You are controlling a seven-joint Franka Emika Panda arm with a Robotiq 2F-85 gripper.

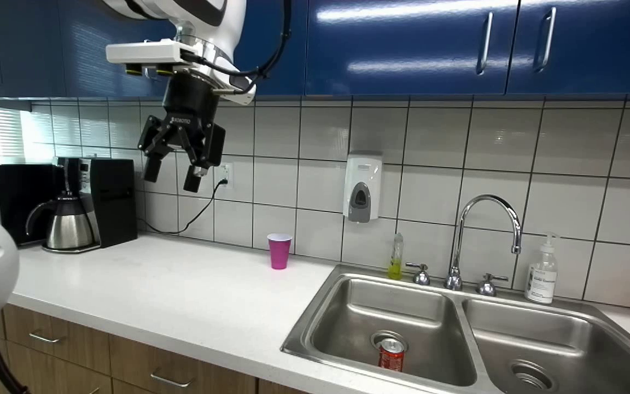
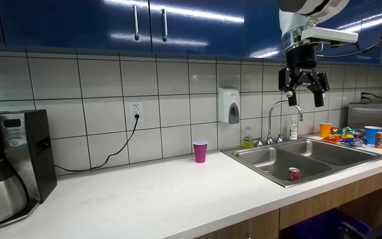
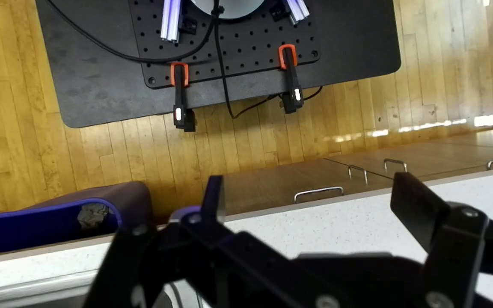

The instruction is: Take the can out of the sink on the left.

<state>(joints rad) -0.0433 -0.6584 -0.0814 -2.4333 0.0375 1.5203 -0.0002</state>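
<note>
The red can with a silvery top stands upright in the left basin of the double sink, beside the drain and close to the front wall. The can and the same sink basin also show in an exterior view. My gripper is open and empty, with its fingers pointing down. It hangs high above the counter, well apart from the can, and also shows in an exterior view. In the wrist view its fingers are spread with nothing between them. The can is out of that view.
A pink cup stands on the white counter left of the sink. A faucet rises behind the basins. The twin basin lies to the right. A coffee maker stands at the left. Cups, cans and snack bags lie beyond the sink.
</note>
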